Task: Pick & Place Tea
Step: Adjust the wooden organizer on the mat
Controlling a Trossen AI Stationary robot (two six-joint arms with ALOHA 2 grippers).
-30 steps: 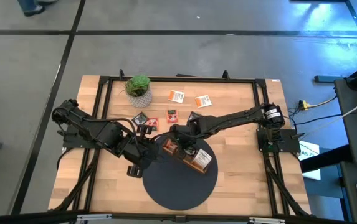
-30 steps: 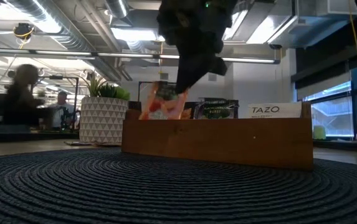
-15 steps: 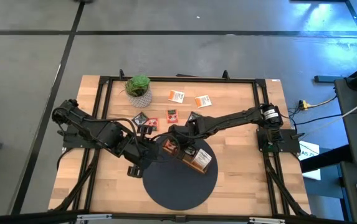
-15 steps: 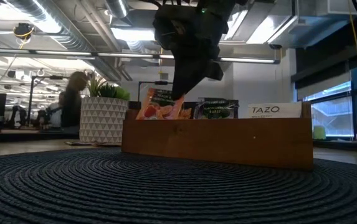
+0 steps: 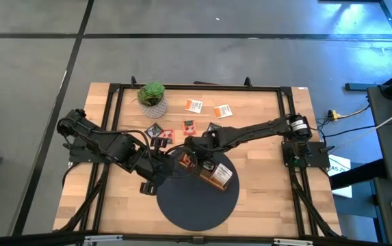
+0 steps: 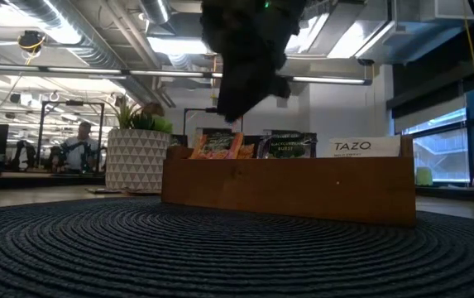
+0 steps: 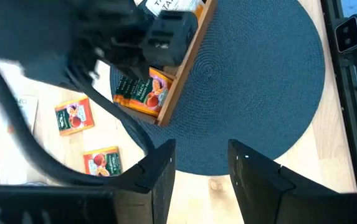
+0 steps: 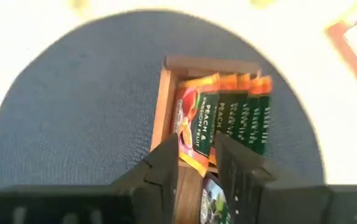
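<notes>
Overhead, the right end effector (image 5: 190, 162), fingers slightly parted, hides much of the orange packets (image 8: 218, 115) in the tray (image 6: 286, 189).

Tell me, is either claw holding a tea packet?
No. The right gripper is open above the orange packets in the tray; the left gripper is open, empty.

1. Two robot arms, left arm (image 5: 107, 145) and right arm (image 5: 250, 131).
2. One wooden tray (image 5: 206, 169) (three parts).
3. One round dark mat (image 5: 196, 201).
4. One potted plant (image 5: 152, 95).
5. Six loose tea packets (image 5: 193, 105) on the worktop (image 5: 264, 184).
</notes>
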